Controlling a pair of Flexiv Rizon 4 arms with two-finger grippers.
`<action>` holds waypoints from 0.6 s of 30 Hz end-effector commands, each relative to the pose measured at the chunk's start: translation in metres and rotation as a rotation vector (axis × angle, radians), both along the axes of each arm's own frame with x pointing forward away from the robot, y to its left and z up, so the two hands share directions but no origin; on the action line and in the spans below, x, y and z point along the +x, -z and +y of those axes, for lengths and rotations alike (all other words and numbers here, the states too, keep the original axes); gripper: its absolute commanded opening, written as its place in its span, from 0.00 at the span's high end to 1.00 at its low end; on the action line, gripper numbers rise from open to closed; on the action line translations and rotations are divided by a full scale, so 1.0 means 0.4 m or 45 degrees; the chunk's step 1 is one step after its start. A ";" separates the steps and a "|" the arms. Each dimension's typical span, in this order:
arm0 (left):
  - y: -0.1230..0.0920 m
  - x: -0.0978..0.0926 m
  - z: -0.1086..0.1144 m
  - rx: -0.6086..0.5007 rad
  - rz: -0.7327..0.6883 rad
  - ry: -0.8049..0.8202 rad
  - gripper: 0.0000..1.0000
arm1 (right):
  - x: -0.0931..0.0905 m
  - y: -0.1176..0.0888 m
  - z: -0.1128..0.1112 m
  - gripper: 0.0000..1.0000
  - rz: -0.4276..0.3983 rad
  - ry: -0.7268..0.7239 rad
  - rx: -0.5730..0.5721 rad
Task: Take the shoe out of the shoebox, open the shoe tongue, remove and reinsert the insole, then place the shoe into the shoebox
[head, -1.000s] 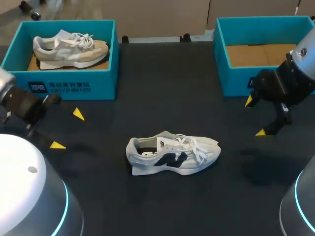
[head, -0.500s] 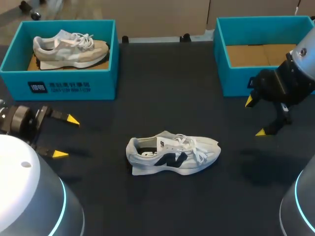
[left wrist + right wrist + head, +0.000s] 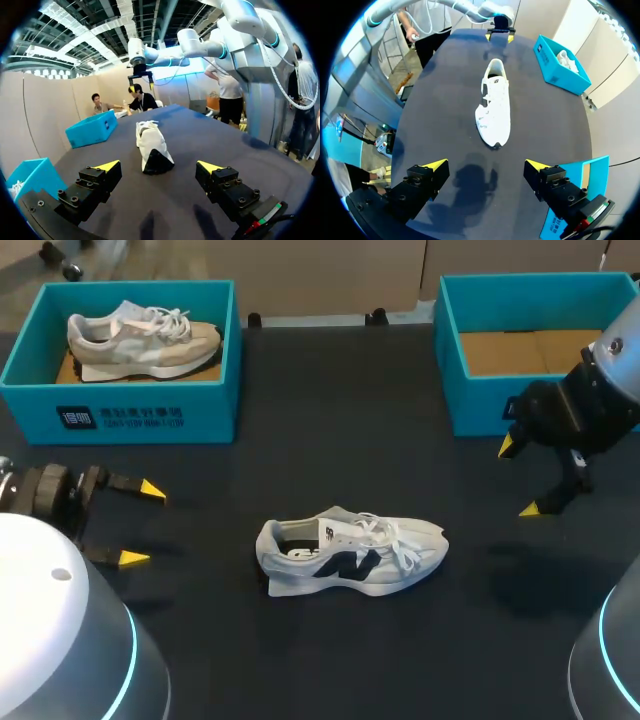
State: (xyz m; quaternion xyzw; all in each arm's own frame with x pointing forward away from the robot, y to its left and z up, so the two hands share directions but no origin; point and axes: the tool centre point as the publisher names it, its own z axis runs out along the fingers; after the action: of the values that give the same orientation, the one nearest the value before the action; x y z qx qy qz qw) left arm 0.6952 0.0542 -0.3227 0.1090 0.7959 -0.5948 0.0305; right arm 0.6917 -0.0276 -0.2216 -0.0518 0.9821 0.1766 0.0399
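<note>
Left gripper, fingers wide w/ nothing btw them, sits low by the left edge of the tabletop. White sneaker w/ navy logo lies mid-tabletop, toe pointing right, well apart from both arms. Right gripper, fingers wide too, hangs just in front of the teal shoebox.

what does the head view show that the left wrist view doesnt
Only the head view: the boxes' insides from above, with the beige shoe lying in the left shoebox and the right shoebox empty, and the white shoe side-on. Only the left wrist view: that shoe heel-on, ahead of the left arm's open jaws and apart from them. Both: the white shoe on the table, both shoeboxes, and the right arm's open jaws.
</note>
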 end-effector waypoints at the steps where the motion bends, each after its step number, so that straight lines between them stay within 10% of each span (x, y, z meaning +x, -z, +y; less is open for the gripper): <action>1: 0.016 -0.021 -0.011 0.006 0.001 -0.103 0.00 | 0.002 0.003 0.002 0.00 0.001 0.000 -0.002; 18: 0.163 -0.034 -0.018 0.009 0.190 -0.316 0.00 | 0.002 0.003 0.002 0.00 0.001 0.000 -0.002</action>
State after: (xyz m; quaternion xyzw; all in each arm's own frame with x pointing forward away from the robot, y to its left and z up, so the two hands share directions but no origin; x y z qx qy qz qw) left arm 0.6821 0.0535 -0.3787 -0.0229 0.8110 -0.5835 0.0361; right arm 0.6917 -0.0276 -0.2216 -0.0518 0.9821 0.1767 0.0399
